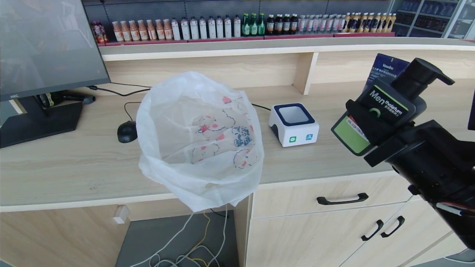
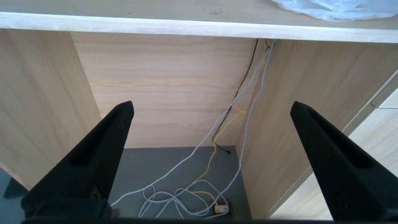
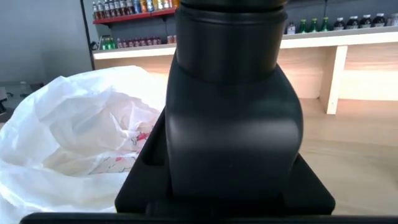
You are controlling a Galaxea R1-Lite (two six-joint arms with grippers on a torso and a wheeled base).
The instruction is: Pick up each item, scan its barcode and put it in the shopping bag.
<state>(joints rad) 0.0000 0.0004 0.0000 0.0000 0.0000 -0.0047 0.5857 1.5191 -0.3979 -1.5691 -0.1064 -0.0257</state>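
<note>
My right gripper [image 1: 374, 126] is shut on a black pump bottle [image 1: 389, 107] with a green label, held tilted in the air to the right of the scanner, above the counter's right part. Close up, the bottle's black body [image 3: 233, 118] blocks most of the right wrist view. The white barcode scanner [image 1: 294, 124] with a dark blue frame sits on the counter. A white translucent shopping bag [image 1: 200, 141] stands open at the counter's front edge, with pictures printed on it. My left gripper [image 2: 211, 162] is open in front of the counter, pointing toward the cables on the floor.
A monitor [image 1: 44, 48] on a black stand sits at the counter's left, a black mouse [image 1: 127, 131] beside the bag. A dark blue box [image 1: 386, 68] leans at the back right. Bottles line the rear shelf [image 1: 245, 26]. Drawers with black handles [image 1: 342, 200] are below.
</note>
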